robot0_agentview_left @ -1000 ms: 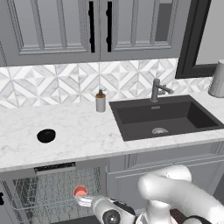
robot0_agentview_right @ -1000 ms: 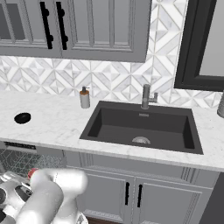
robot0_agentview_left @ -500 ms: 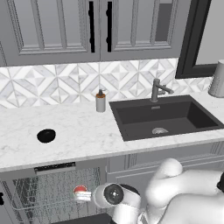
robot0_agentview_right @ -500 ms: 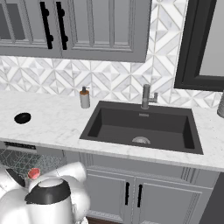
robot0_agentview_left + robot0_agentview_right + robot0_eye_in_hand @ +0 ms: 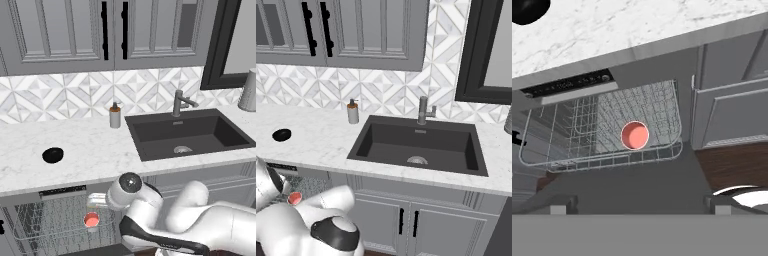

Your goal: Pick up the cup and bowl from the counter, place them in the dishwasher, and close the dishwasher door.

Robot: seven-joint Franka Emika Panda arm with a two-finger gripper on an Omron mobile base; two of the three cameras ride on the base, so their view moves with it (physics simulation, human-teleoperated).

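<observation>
The cup (image 5: pixel 635 135) stands upright in the dishwasher (image 5: pixel 602 131) wire rack, its salmon-red inside showing; it also appears as a red-lined cup (image 5: pixel 91 220) and cup (image 5: pixel 294 198) in the base views. My gripper (image 5: pixel 640 205) is open and holds nothing, hovering above and back from the cup. In the left base view the gripper (image 5: pixel 97 200) sits just under the counter (image 5: pixel 95 150) edge. The black bowl (image 5: pixel 52 155) rests on the marble at the left, seen too as bowl (image 5: pixel 281 134) and bowl (image 5: pixel 527 9). The dishwasher door (image 5: pixel 627 187) lies open below the rack.
A soap bottle (image 5: pixel 115 116) stands by the backsplash, left of the dark sink (image 5: pixel 190 135) and faucet (image 5: pixel 180 102). Panelled cabinet fronts (image 5: pixel 732 115) flank the dishwasher on its right. A grey canister (image 5: pixel 248 90) sits at the far right of the counter.
My hand has lifted up and away from the rack, leaving the cup standing in it. The bowl has not moved.
</observation>
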